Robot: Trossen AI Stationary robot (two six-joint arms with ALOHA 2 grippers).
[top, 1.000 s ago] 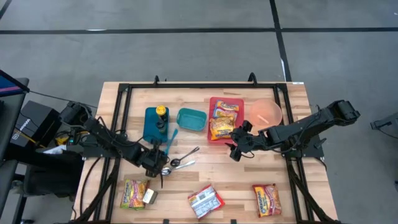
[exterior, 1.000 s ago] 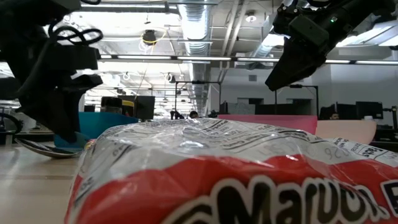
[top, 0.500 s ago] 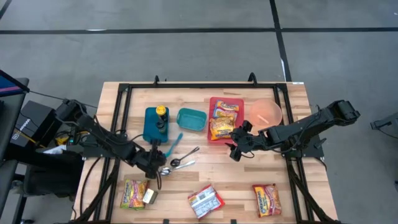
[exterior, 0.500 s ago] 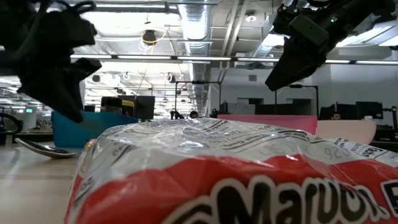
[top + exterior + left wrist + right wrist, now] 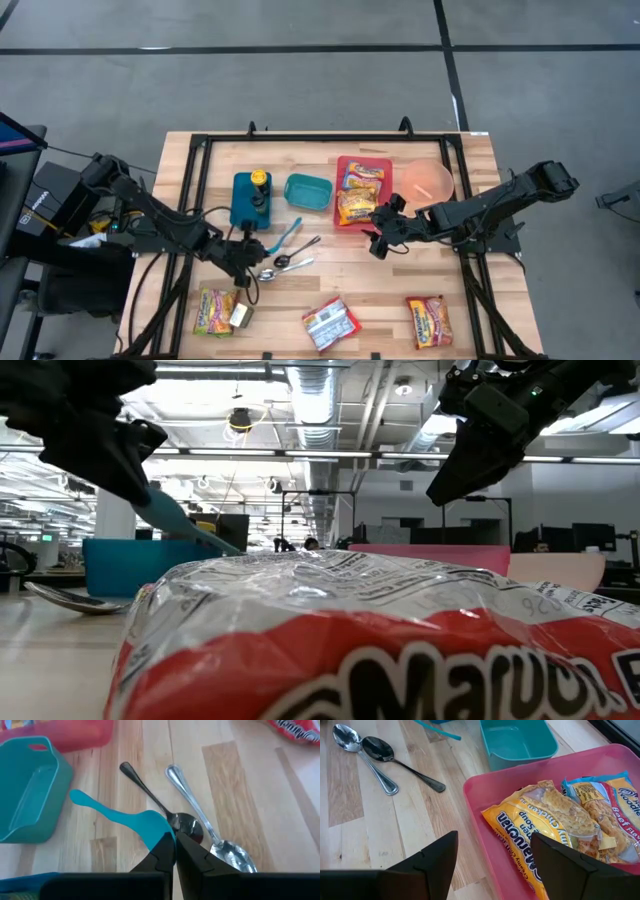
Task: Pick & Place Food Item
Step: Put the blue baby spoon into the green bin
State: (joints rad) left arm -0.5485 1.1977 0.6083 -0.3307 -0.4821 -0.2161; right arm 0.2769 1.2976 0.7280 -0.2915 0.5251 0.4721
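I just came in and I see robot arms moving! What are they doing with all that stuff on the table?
The left hand is pinched shut on a teal plastic spoon and holds it up off the wooden table, right above two metal spoons. The right hand is open and hovers at the edge of a red plastic tray that already has two noodle packets in it. More noodle packets lie along the table's front.
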